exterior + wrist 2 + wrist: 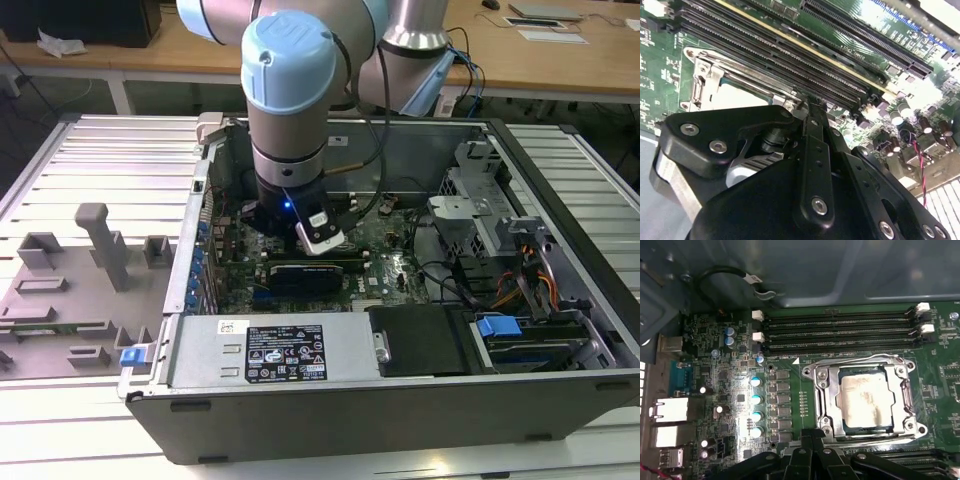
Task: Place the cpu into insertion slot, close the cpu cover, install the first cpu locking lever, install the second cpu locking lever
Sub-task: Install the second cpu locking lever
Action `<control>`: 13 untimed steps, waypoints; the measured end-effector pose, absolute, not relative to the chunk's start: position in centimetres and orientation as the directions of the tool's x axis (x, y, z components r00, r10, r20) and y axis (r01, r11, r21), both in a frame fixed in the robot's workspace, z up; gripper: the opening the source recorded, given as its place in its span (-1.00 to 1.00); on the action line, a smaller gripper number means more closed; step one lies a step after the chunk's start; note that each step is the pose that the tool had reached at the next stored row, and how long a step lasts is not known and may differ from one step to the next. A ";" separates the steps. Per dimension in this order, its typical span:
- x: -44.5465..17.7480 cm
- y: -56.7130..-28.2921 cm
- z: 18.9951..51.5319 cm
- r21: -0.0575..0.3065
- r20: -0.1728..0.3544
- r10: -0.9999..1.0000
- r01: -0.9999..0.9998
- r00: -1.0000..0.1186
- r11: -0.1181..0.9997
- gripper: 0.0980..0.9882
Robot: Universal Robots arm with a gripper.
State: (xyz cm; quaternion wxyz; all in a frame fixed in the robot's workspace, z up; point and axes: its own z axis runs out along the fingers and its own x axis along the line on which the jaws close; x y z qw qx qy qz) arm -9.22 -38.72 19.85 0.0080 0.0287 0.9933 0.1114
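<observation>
In the first wrist view the cpu (863, 399), pale silver-beige, lies flat in the insertion slot (811, 372) on the green board (790, 395). The cpu cover (826, 405), a silver frame, lies down around the chip. A thin metal lever (855, 359) runs along the socket edge facing the memory slots. My gripper (812, 436) is shut, its black fingertips close together just off the socket edge opposite the memory slots, with nothing seen between them. In the second wrist view the gripper (810, 102) tips reach the socket's (705, 75) corner. In the exterior view the arm (290, 100) reaches down into the open computer case.
Long black memory slots (840, 332) run beside the socket. Blue-topped capacitors (756, 407) and rear ports (670, 410) stand on the socket's other side. A black cable (725, 272) loops along the case wall. A drive bay (470, 215) and bundled wires (520, 280) occupy the exterior view's right.
</observation>
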 end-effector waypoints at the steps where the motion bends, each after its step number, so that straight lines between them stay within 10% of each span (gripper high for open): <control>1: -9.2 -38.7 19.8 0.222 -0.009 0.059 0.055 -0.998 0.974 -0.98; 13: -9.1 -38.7 21.2 0.222 -0.010 0.059 0.055 -0.998 0.973 -0.98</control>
